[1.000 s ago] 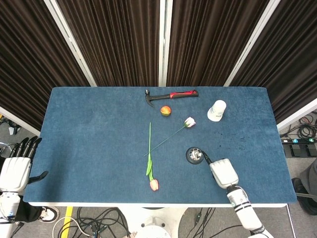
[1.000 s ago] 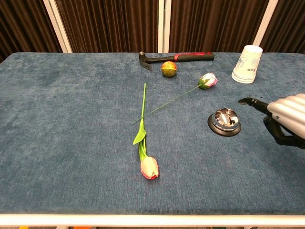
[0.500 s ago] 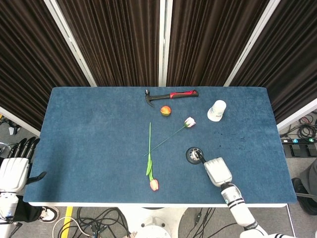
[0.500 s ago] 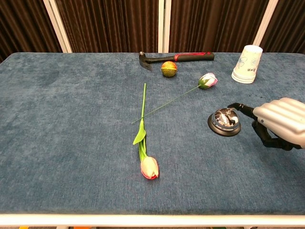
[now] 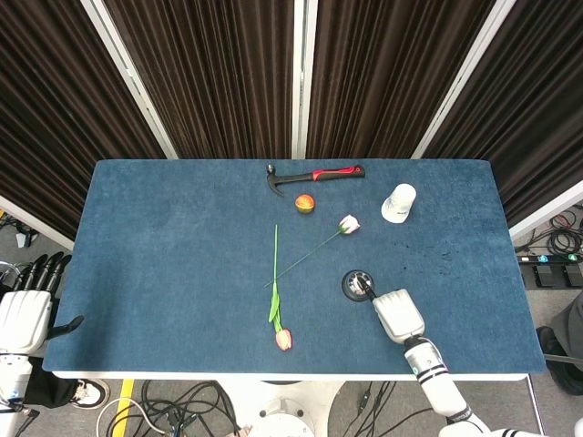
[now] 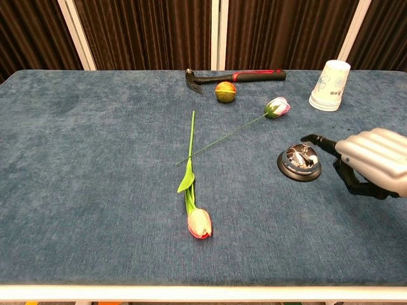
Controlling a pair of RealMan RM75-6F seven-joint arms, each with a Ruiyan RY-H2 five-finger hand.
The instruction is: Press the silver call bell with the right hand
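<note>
Silver domed call bell (image 6: 299,161) on its black base awaits; our right hand (image 6: 374,162), empty, one fingertip extended above it; next, we press down.

Hammer (image 5: 314,175), fruit (image 5: 305,203), cup (image 5: 399,202) — two tulips (image 5: 277,300).

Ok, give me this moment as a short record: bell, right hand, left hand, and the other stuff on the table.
bell: silver call bell, front right of table
right hand: right hand, one finger extended over the bell's top; contact unclear
left hand: left hand, off the table's left edge, holding nothing
other items: hammer, small fruit, two tulips, paper cup
</note>
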